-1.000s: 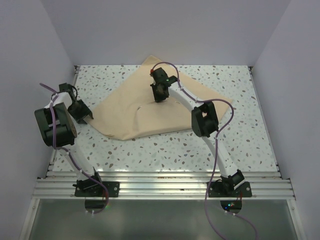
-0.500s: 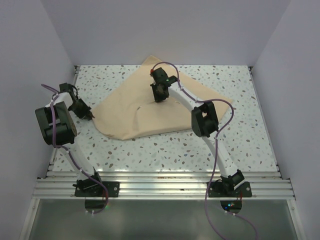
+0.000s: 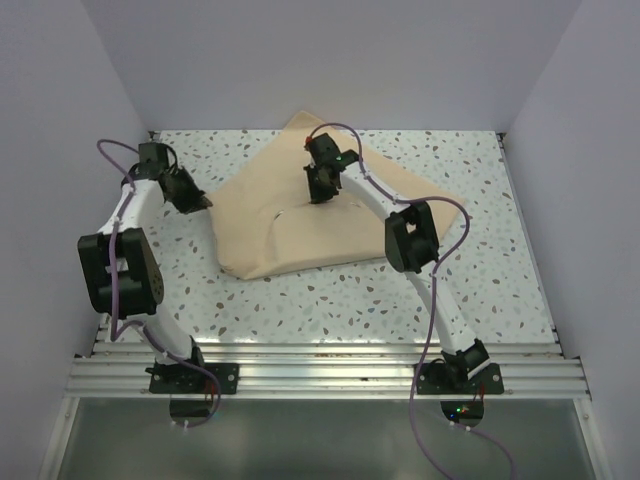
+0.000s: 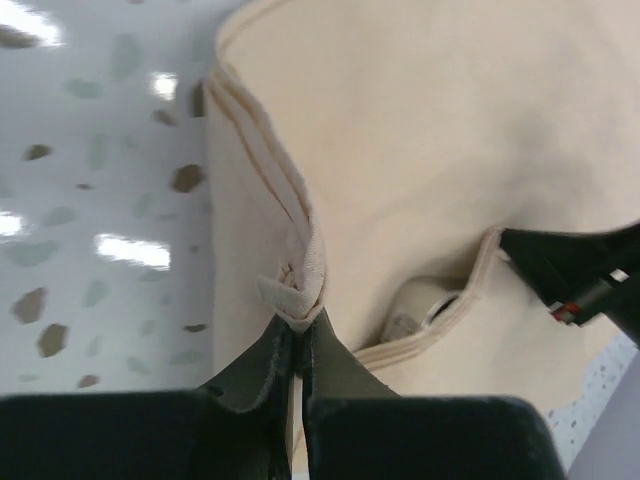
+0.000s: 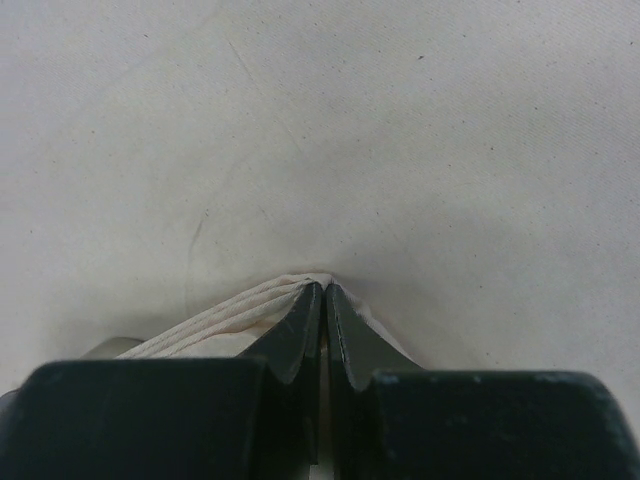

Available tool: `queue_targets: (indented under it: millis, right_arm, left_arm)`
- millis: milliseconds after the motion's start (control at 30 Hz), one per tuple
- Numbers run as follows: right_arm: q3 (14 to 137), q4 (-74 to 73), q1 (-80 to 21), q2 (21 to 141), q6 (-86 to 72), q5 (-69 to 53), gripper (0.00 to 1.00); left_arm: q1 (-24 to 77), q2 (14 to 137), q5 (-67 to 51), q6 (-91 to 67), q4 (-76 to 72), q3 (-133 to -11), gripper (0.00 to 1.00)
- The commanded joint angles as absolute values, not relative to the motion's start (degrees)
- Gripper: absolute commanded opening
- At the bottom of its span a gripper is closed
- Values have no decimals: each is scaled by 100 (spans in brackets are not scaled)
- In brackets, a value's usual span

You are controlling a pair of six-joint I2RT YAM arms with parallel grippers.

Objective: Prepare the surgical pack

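The left fingers are closed on a bunched, hemmed corner of the tan cloth. The right fingers are pinched shut on a gathered fold of it. In the left wrist view is an opening under a hem seen, with a pale object partly hidden inside. From above, the cloth is seen folded at the far middle of the speckled desk. The left arm is bent at the elbow and stretched to the cloth's left corner. The right arm is reached over the cloth, wrist turned down.
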State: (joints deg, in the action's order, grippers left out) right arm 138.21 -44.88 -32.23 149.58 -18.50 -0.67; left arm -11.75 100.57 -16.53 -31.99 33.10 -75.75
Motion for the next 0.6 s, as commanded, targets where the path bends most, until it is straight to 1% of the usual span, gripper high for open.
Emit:
queue_targets:
  millis: [0, 133, 233, 433, 567]
  right_arm:
    - [13737, -4597, -3146, 15328, -1986, -141, 5]
    - [13737, -4597, -3138, 15319, -1995, -158, 5]
    - [13729, -4605, -3138, 15346, -2013, -184, 5]
    - [13992, -4772, -3129, 15504, -2074, -272, 5]
    - [13957, -4764, -3094, 15530, -2179, -413, 4]
  left_arm:
    - [-521, 9738, -1916, -3769, 2778, -8094, 0]
    - [-44, 9764, -2039, -4209, 2654, -8690, 0]
    - [552, 9922, -2065, -4368, 2689, -9156, 0]
    - [1326, 10177, -2188, -4570, 2707, -9640, 0]
    - [1748, 10414, -2197, -4614, 2637, -9861, 0]
